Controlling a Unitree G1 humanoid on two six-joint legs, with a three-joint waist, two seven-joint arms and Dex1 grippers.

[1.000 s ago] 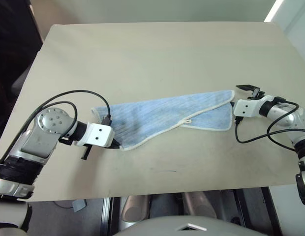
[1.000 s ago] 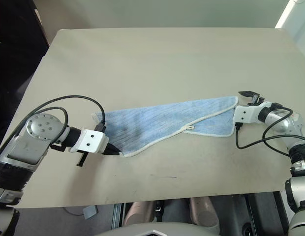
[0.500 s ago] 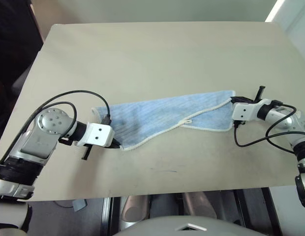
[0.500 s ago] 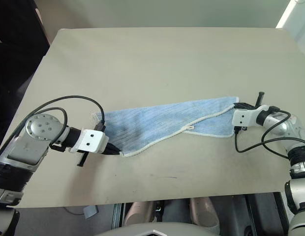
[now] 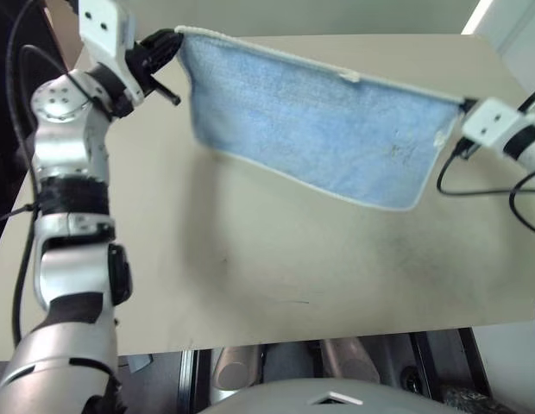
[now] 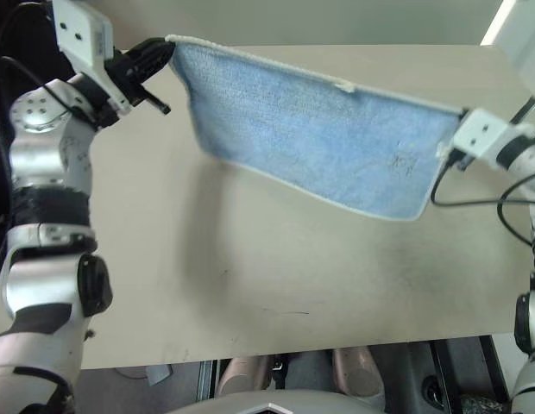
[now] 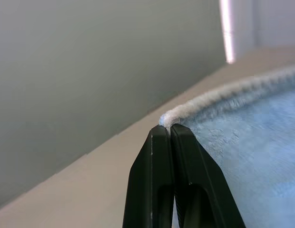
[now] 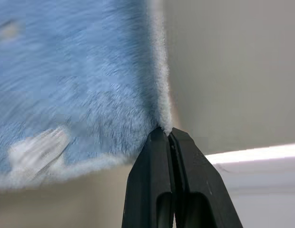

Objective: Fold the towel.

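Observation:
The light blue towel (image 5: pixel 319 129) with a whitish border hangs stretched in the air above the beige table (image 5: pixel 276 259), held by its two upper corners. My left gripper (image 5: pixel 174 36) is shut on the towel's left corner, high at the far left. My right gripper (image 5: pixel 462 105) is shut on the right corner at the far right. A small white loop tag (image 5: pixel 347 77) sits on the top edge. In the left wrist view the black fingers (image 7: pixel 159 161) pinch the white border (image 7: pixel 204 99). In the right wrist view the fingers (image 8: pixel 159 166) clamp the towel corner (image 8: pixel 162 124).
The table's near edge (image 5: pixel 276 341) runs across the bottom of the head views. Black cables (image 5: pixel 487 185) loop off my right wrist. A dark area lies beyond the table's left side.
Both arms have risen and lifted the towel off the table, where it lay folded in a wedge; it now hangs spread out. The right gripper has shut on the towel's right corner.

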